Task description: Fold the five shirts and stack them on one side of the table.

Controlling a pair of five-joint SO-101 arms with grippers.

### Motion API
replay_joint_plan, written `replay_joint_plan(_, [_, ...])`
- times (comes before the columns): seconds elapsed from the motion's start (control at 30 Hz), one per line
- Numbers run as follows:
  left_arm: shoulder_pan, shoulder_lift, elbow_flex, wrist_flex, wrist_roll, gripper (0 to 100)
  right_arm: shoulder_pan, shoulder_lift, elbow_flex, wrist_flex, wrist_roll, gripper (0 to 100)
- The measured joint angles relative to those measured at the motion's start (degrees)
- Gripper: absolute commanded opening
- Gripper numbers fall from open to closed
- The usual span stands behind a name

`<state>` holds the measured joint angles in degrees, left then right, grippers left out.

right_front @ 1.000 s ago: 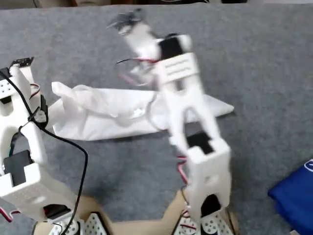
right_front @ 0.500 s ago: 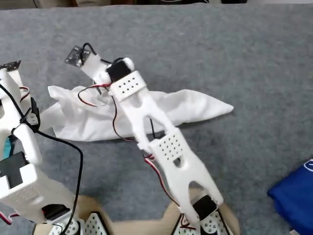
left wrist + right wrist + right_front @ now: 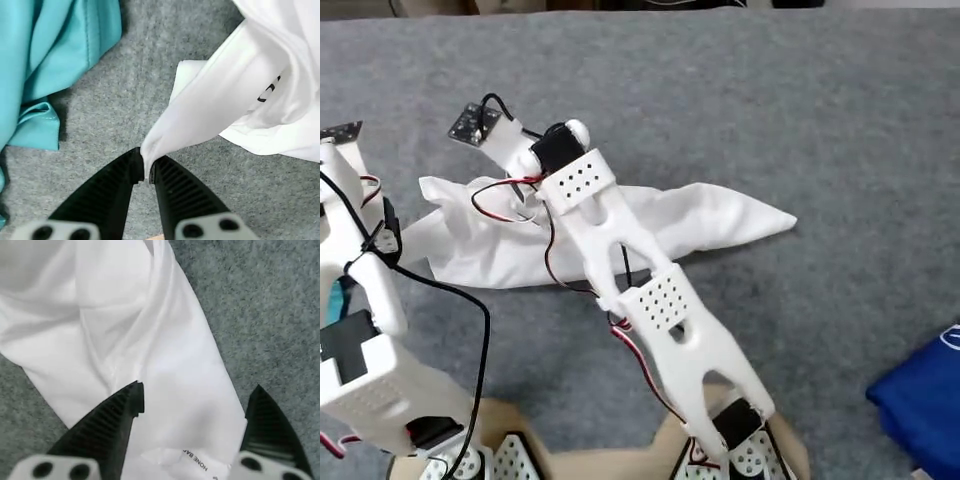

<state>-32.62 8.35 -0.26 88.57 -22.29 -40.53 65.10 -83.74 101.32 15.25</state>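
My L hand (image 3: 146, 172) pinches crumpled white fabric shirt (image 3: 260, 75), prob. at hem; R hand (image 3: 197, 397) hovers spread over it.

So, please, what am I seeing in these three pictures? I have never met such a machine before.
Two small white robot arms stand at a grey table. One picture looks down from above. The other two come from a camera on each arm's wrist. A white shirt lies in the middle, a blue shirt at one side, and a teal shirt near the left gripper, which pinches a corner of the white shirt. The right gripper hangs open above it.
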Motion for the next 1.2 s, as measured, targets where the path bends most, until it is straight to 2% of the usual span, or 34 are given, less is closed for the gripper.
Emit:
replay_joint_plan(0.3, [0.00,0.00,0.00,-0.09,0.00,2,0.00,-0.09,1.76,0.00,-0.35,31.8])
replay_joint_plan(0.63, [1.32,0.00,0.18,-2.11,0.00,2,0.00,-8.88,18.55,0.00,-0.44,31.8])
replay_joint_plan(0.93, [2.37,0.00,0.18,-2.11,0.00,2,0.00,-18.29,27.69,0.00,-0.44,31.8])
replay_joint_plan(1.2, [2.37,0.00,0.18,-2.02,0.00,2,-0.09,-18.64,32.79,0.00,-0.44,31.8])
